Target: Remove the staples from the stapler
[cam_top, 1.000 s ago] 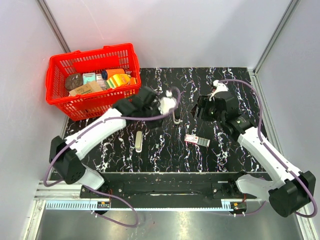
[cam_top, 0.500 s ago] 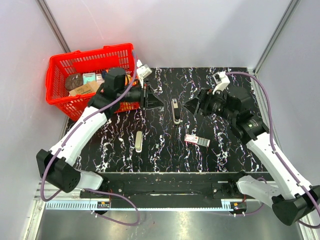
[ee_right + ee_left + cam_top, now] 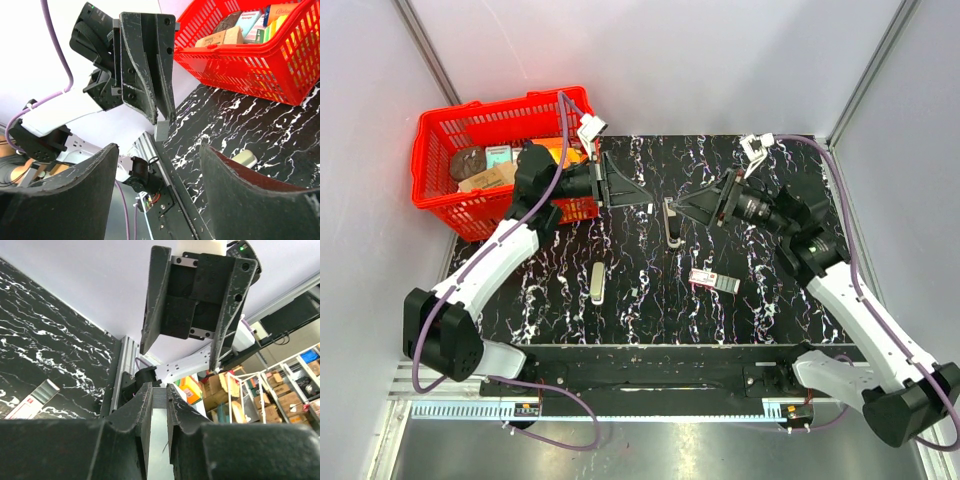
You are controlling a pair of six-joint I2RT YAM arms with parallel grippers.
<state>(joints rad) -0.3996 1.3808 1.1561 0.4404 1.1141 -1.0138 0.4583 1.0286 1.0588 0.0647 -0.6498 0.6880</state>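
Observation:
My left gripper [image 3: 642, 196] is raised above the table and points right. It is shut on a small grey strip of staples [image 3: 159, 396], which also shows at its tips in the right wrist view [image 3: 163, 131]. My right gripper [image 3: 680, 208] faces it a short way off, open and empty, with its fingers [image 3: 80, 195] spread wide. A slim dark-grey stapler part with a white end [image 3: 670, 224] lies on the table below the two grippers. A cream-white stapler piece [image 3: 597, 282] lies nearer the front left and also shows in the right wrist view [image 3: 244, 159].
A red basket [image 3: 440, 205] with packets stands at the back left and also shows in the right wrist view [image 3: 260, 60]. A small red-and-white flat box [image 3: 713, 281] lies front of centre. The table is black marbled [image 3: 770, 300].
My left gripper has lifted away from the stapler part and swung left, now pointing right with the staple strip. My right gripper has risen and turned to face it.

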